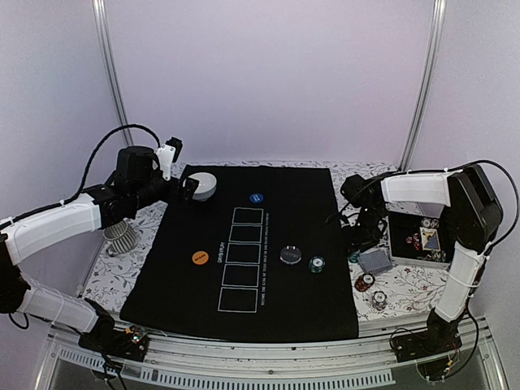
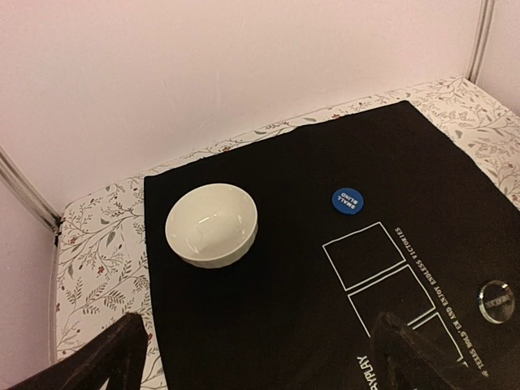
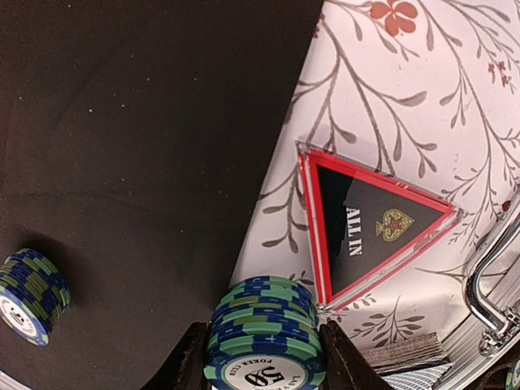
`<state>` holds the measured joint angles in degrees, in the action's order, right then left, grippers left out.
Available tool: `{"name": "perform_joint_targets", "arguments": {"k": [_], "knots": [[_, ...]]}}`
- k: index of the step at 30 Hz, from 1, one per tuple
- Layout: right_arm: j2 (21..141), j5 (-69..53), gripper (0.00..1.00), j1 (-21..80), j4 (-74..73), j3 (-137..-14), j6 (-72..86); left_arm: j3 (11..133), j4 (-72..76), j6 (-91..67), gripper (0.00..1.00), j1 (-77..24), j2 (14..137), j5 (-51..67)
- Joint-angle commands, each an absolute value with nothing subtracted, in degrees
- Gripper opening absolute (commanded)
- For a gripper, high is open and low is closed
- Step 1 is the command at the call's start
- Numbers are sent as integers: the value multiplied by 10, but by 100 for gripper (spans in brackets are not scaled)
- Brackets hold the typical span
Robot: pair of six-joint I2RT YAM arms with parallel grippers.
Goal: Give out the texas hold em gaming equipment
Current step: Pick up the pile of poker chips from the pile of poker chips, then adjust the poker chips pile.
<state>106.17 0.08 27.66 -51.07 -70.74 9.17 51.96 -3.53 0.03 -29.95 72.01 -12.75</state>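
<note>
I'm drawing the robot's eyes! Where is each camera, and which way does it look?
Top camera: high behind the arms, looking down at the black mat; both arms show, left gripper and right gripper.
Left wrist camera: on the left arm, facing the mat's far corner; its open fingers show below.
Right wrist camera: low by the mat's right edge; its fingers hug a teal chip stack beside the triangle.
Shared: top and left wrist both see the white bowl and blue disc.
</note>
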Motion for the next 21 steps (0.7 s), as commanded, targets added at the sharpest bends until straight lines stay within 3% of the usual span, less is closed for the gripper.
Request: {"name": "perform_joint_targets", "arguments": {"k": [1,4,14,21], "knots": [[1050,25,11,273,-529,-721,96,515,-19,8,98,-305,726,-129],[1038,28,4,273,-543,-741,96,515,-19,9,98,-305,726,-129],[999,27,3,283,-586,-816,87,515,-18,10,98,-305,727,-126],[1007,20,3,360,-584,-886,71,519,-13,9,98,-305,729,-39]]}}
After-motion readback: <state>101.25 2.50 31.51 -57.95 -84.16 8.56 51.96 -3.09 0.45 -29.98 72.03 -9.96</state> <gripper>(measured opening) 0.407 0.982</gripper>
